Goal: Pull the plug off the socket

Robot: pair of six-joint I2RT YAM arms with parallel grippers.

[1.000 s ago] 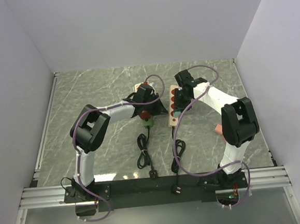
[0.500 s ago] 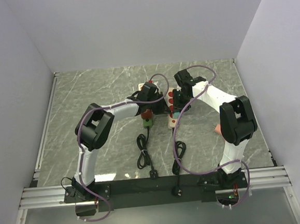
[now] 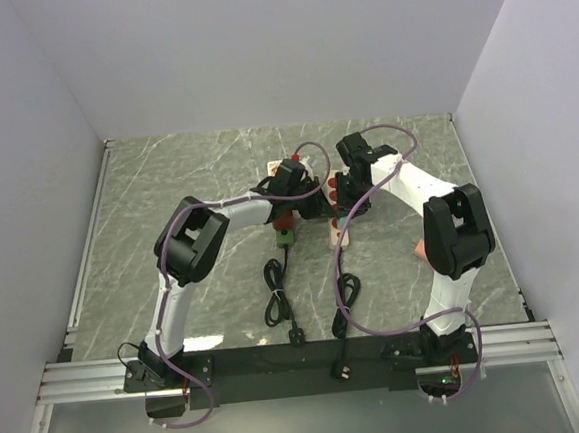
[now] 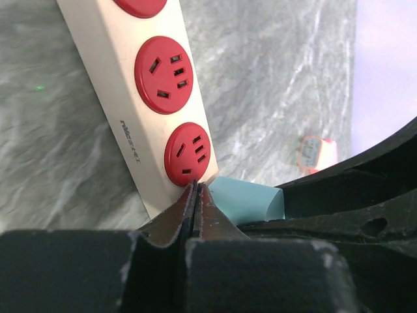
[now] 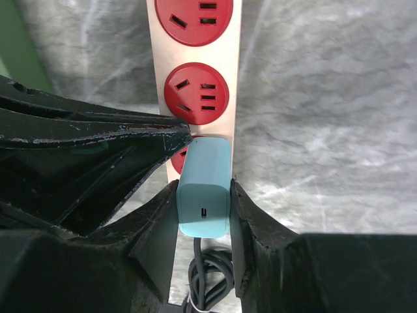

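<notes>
Teal plastic is showing between the two fingers of the right tool (image 5: 202,195) — it is clamping the plug (image 5: 205,163) by its flanks, one finger pressing on each side. The plug is sitting in a red socket (image 5: 181,156) of the white strip (image 5: 229,78). From the right wrist view it is looking fully seated, its body hiding all but a sliver of that red. The strip is lying flat on the marble desk (image 5: 313,130), and the plug is standing up off its face, so the plug's long axis is pointing away from the strip rather than along it.

The left tool (image 4: 196,190) is reaching in from the other side with its fingers pinched together on nothing. Their tips are resting on the strip, between the plug and the nearest bare socket (image 4: 189,153), just beside both. I'm reading that as bracing, holding the strip down while the other arm is doing the pulling. How hard it is pressing I cannot tell.

So the right arm is the one that matters here, being the one gripping the plug. The pull, I'd judge, is going to have to run straight out along the plug's axis, square to the strip's face — a slanted tug is likely to bind the pins or drag the strip from under the left tips.
</notes>
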